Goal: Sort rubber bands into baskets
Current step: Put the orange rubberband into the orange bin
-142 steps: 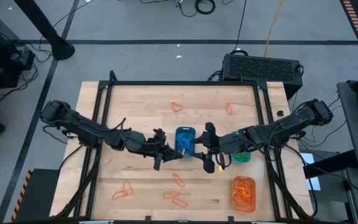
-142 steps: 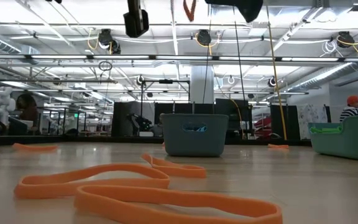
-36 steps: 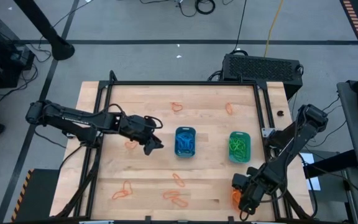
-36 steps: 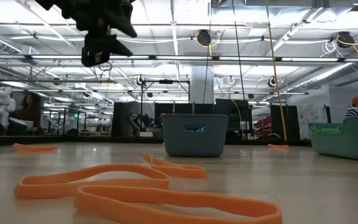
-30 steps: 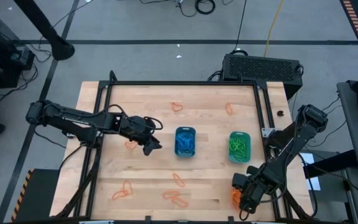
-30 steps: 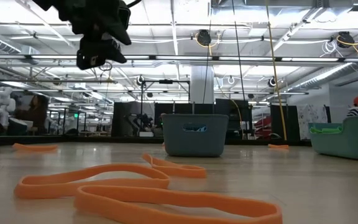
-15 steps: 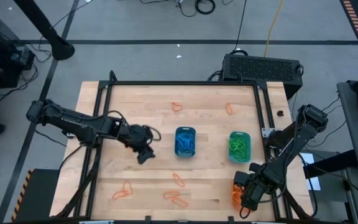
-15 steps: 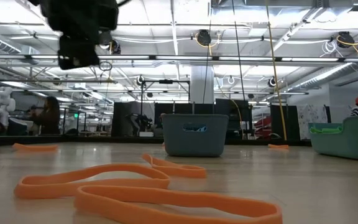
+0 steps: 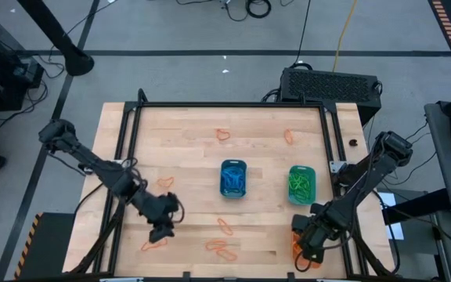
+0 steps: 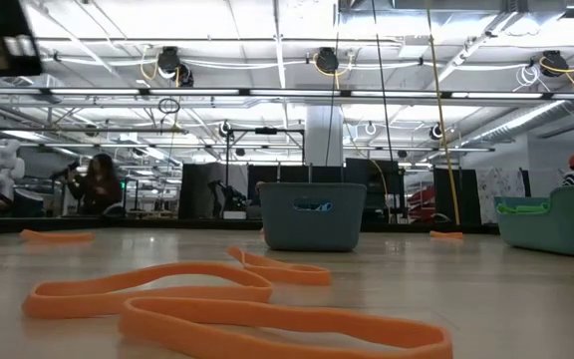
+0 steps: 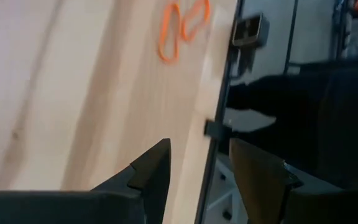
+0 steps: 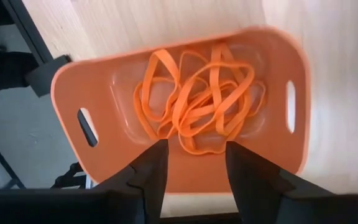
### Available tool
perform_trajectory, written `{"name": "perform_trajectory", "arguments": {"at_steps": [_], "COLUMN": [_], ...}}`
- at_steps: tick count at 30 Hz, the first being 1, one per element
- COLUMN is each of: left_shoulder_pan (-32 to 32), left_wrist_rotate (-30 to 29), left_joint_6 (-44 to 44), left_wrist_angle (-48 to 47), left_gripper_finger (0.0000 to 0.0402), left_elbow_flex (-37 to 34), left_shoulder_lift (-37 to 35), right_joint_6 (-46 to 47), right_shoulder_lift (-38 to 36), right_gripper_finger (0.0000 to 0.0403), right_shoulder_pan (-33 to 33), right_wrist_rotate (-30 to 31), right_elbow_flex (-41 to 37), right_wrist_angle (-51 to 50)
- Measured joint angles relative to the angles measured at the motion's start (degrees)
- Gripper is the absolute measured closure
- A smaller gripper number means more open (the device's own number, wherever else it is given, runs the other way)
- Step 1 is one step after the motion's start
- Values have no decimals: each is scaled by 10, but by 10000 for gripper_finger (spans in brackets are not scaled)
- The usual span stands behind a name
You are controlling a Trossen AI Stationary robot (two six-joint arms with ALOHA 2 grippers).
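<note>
My right gripper (image 12: pixel 194 155) hovers open over the orange basket (image 12: pixel 278 106) at the table's near right. That basket holds a tangle of orange rubber bands (image 12: pixel 194 99). Nothing is between the fingers. My left gripper (image 11: pixel 197 162) is open and empty above the near left of the table (image 9: pixel 161 231), close to two orange bands (image 9: pixel 153 241). The blue basket (image 9: pixel 233 178) and the green basket (image 9: pixel 302 183), which holds green bands, stand at mid-table. More orange bands (image 9: pixel 222 238) lie flat on the wood.
Loose orange bands also lie near the far edge (image 9: pixel 223 134) (image 9: pixel 289 136) and left of centre (image 9: pixel 165 182). A black metal frame (image 9: pixel 124 157) runs along the table's sides. In the low view, orange bands (image 10: pixel 237 299) lie in the foreground. People show in the room behind.
My left gripper has swung from beside the blue basket toward the table's near left corner and now hangs over the two orange bands there. My right arm has moved from mid-table to over the orange basket.
</note>
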Motion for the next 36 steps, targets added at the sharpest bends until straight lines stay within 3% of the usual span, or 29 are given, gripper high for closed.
{"name": "perform_trajectory", "arguments": {"at_steps": [8,18,29,36], "left_shoulder_pan": [-92,-149,-173,-175], "left_wrist_rotate": [-17,-33,-76,-61], "left_joint_6": [-36,-62,-62,-51], "left_wrist_angle": [-4,-21,-59,-60], "left_gripper_finger": [231,231,231,232], "left_elbow_flex": [0,0,0,0], "left_shoulder_lift": [56,148,208,221], "right_joint_6": [-22,-25,-20,-20], "right_shoulder_lift": [-3,-34,-56,-60], "right_gripper_finger": [252,252,252,252], "right_shoulder_pan": [-25,-51,-56,-63], "right_wrist_rotate": [-10,-12,-16,-42], "right_elbow_flex": [0,0,0,0], "right_wrist_angle": [0,0,2,40]}}
